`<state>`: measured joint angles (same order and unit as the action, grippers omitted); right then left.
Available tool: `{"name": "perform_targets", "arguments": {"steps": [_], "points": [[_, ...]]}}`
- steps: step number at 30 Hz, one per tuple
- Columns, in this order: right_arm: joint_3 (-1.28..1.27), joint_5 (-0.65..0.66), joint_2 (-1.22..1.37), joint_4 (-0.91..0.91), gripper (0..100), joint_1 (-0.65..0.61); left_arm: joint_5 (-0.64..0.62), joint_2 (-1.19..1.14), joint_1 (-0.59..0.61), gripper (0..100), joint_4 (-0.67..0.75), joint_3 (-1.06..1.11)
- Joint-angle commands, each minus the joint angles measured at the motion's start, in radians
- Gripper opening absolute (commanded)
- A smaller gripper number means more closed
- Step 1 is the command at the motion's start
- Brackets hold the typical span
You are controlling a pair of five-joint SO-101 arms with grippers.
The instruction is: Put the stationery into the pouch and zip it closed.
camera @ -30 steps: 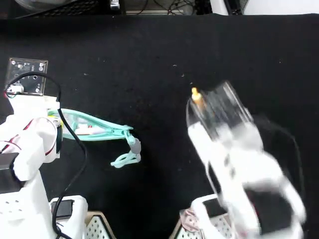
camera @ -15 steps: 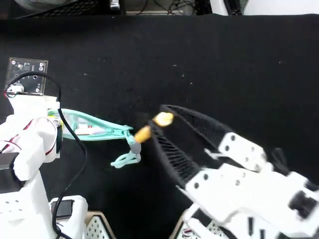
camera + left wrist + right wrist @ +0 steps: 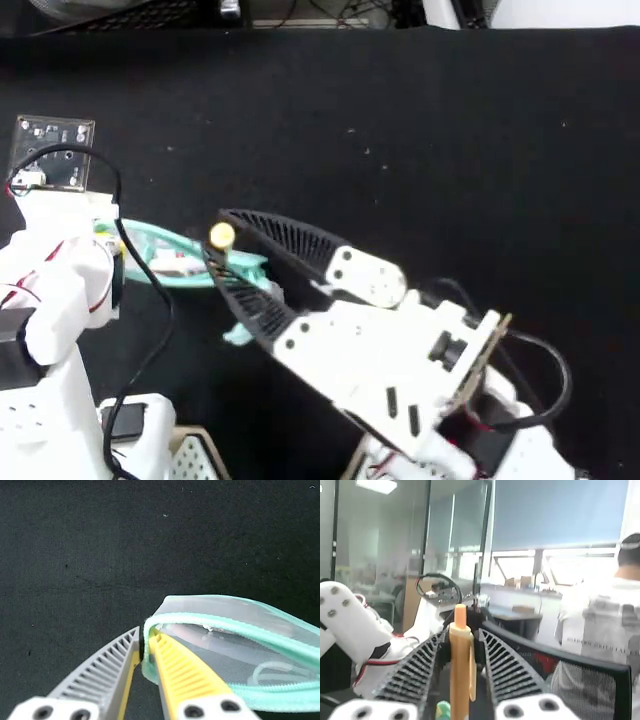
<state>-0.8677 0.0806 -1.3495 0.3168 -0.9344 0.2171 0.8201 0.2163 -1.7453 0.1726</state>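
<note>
A clear pouch (image 3: 185, 257) with a mint-green zipper lies on the black table at the left; its pull tab (image 3: 240, 333) peeks out beside the right arm. My left gripper (image 3: 144, 647) is shut on the pouch's (image 3: 235, 645) end rim, one finger inside and one outside. My right gripper (image 3: 226, 252) with black ribbed fingers hangs above the pouch's mouth end, shut on a yellow-orange pen (image 3: 221, 236). In the right wrist view the pen (image 3: 460, 665) stands upright between the fingers (image 3: 415, 672).
A small circuit board (image 3: 55, 152) with a black cable lies at the far left. The left arm's white body (image 3: 50, 300) stands at the left edge. The back and right of the black table (image 3: 450, 130) are bare.
The right arm has swung left across the table with the pen, from the middle right to above the pouch. The left gripper and pouch have stayed put.
</note>
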Motion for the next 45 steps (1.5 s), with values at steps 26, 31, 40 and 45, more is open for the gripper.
{"name": "perform_targets", "arguments": {"steps": [26,31,40,45], "points": [[-0.045,0.017,0.165,0.103,3.2,-0.012,0.002,-0.009,0.013,3,-0.012,0.088],[0.131,0.077,0.156,0.519,27.5,-0.014,0.002,-0.009,0.008,3,-0.012,0.088],[0.443,0.084,0.147,0.933,21.1,0.150,0.002,-0.009,0.008,3,-0.012,0.088],[0.275,0.086,0.153,0.976,18.8,0.206,0.002,-0.009,0.008,3,-0.012,0.082]]}}
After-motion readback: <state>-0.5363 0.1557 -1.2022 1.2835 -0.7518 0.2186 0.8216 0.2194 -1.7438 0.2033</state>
